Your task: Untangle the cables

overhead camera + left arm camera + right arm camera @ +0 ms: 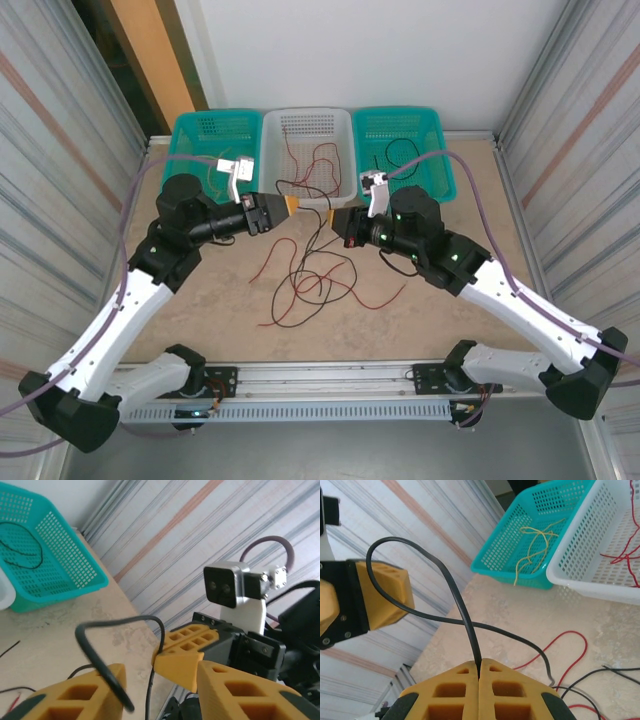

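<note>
- the right fingers are clenched tight on a black cable. it rises from between them and bends into a big loop.
- the left fingers stand apart and squeeze nothing. the black cable bends across the front of one of them.
- from above, both sets of fingers are close together over the middle of the tabletop, with the left ones at 9 o'clock and the right ones at 3 o'clock.
- at 6 o'clock from them, a loose mess of red and black cables lies on the tabletop.
- at 12 o'clock sits a white basket with red cables inside.
- at 10 o'clock a teal basket holds yellow cables.
- at 2 o'clock a second teal basket holds a black strand.
</note>
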Robot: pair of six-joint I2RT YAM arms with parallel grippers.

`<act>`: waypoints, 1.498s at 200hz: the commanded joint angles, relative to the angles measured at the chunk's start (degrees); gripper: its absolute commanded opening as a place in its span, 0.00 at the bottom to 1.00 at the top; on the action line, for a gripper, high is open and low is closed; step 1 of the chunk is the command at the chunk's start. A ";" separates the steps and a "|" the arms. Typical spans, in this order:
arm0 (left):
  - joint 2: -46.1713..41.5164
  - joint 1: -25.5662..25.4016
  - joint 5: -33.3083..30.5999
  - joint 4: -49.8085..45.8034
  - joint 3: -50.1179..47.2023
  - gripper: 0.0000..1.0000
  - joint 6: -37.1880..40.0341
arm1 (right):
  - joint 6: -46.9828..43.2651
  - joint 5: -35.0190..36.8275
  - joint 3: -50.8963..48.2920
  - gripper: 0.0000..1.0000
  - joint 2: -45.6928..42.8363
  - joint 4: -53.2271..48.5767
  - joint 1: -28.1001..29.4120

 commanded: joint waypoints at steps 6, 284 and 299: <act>0.43 -0.09 -2.03 -3.45 2.10 0.28 3.21 | -2.30 2.16 2.04 0.00 -0.31 -1.05 0.73; -0.87 1.05 2.20 -1.06 4.96 0.00 2.05 | -1.64 2.99 5.07 0.52 6.71 0.45 -0.34; -0.91 1.10 2.29 -1.03 5.01 0.00 1.99 | -1.64 2.83 5.44 0.51 7.15 0.26 -0.72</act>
